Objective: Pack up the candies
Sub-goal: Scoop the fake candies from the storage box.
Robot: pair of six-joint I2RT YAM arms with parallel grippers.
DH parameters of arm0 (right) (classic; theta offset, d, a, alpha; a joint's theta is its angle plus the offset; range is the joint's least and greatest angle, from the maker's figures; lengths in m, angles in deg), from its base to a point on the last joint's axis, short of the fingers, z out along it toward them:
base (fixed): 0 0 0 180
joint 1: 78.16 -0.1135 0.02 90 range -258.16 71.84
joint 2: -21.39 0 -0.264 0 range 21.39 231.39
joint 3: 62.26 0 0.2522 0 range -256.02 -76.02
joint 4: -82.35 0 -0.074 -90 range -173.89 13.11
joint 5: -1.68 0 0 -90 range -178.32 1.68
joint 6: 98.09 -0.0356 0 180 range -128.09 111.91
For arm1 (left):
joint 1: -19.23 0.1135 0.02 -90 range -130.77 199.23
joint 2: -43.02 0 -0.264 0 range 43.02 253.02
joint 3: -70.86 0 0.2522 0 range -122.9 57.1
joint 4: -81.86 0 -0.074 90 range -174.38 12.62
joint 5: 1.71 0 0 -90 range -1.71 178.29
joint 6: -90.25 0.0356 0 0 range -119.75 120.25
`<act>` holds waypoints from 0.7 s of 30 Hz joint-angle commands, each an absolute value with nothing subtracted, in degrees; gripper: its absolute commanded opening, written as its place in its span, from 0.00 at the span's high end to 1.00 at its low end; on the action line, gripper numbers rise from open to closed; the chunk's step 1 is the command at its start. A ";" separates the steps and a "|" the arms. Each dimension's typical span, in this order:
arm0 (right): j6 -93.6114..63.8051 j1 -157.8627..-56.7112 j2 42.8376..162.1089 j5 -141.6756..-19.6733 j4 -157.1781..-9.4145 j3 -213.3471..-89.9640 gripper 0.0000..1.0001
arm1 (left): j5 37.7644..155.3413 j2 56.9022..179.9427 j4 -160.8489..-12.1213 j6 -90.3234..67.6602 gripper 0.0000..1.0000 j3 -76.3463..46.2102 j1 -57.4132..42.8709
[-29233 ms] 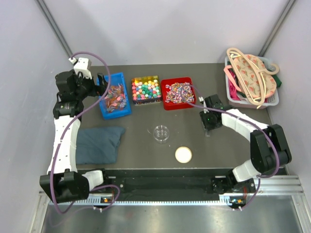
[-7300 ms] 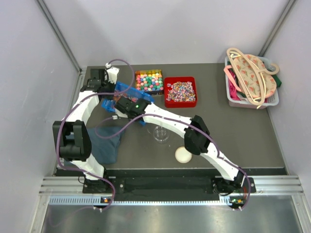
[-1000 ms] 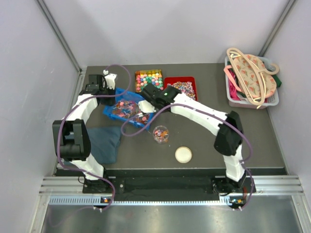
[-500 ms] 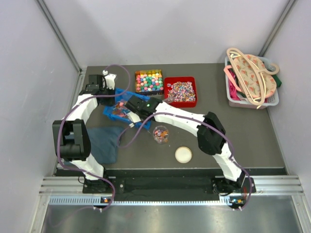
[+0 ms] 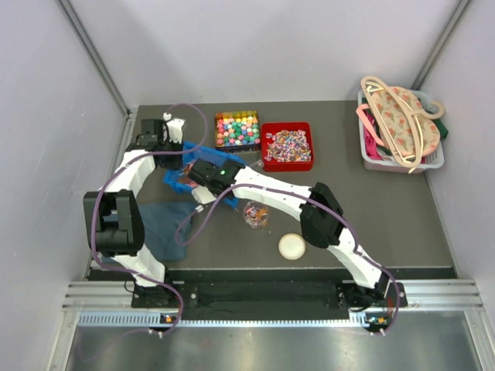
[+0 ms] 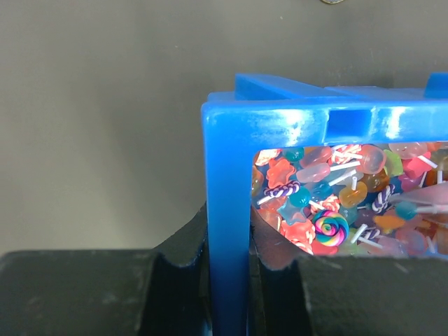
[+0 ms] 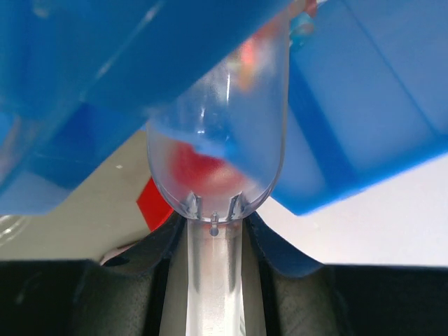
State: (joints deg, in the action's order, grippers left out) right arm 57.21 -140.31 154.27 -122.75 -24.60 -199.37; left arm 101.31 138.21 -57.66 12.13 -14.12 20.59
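Left gripper (image 6: 227,269) clamped tight on blue tray (image 6: 294,115) corner wall. Right gripper (image 7: 213,234) pinching clear scoop (image 7: 217,154) by handle, bowl against tray; red blur inside, possibly candy. Candies (image 6: 329,210) heaped in tray, some in clear cup (image 5: 256,213).

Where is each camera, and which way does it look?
Top external: above and behind the bases, looking down at the table; left arm and right arm show.
Left wrist: on the left arm, facing the blue tray of candies; the left gripper pinches its wall.
Right wrist: on the right arm, facing the clear scoop in the right gripper, near the tray.
Shared: both wrist views see the blue tray.
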 commanded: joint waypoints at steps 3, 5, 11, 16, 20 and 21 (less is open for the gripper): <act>52.56 -141.09 157.53 -111.97 -17.01 -206.36 1.00 | 106.40 134.33 -61.70 8.60 1.00 -16.11 20.72; 51.07 -141.09 158.32 -109.25 -17.01 -206.63 1.00 | 106.57 134.16 -61.62 8.51 1.00 -16.20 20.72; 47.72 -140.91 159.38 -103.01 -19.64 -207.95 1.00 | 107.01 133.55 -61.62 8.51 1.00 -16.02 20.72; 44.83 -140.74 160.78 -99.31 -21.49 -209.44 1.00 | 107.28 133.28 -61.88 8.51 1.00 -15.67 20.72; 42.54 -140.39 161.23 -96.67 -24.99 -209.79 1.00 | 107.45 133.10 -62.06 8.51 1.00 -15.41 20.72; 42.01 -140.21 161.40 -96.23 -25.61 -209.88 1.00 | 107.54 132.84 -62.14 8.60 1.00 -15.32 20.72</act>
State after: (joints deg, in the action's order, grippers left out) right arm 45.45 -139.46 159.17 -106.12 -21.11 -207.63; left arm 101.48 138.10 -55.67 12.83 -13.99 21.05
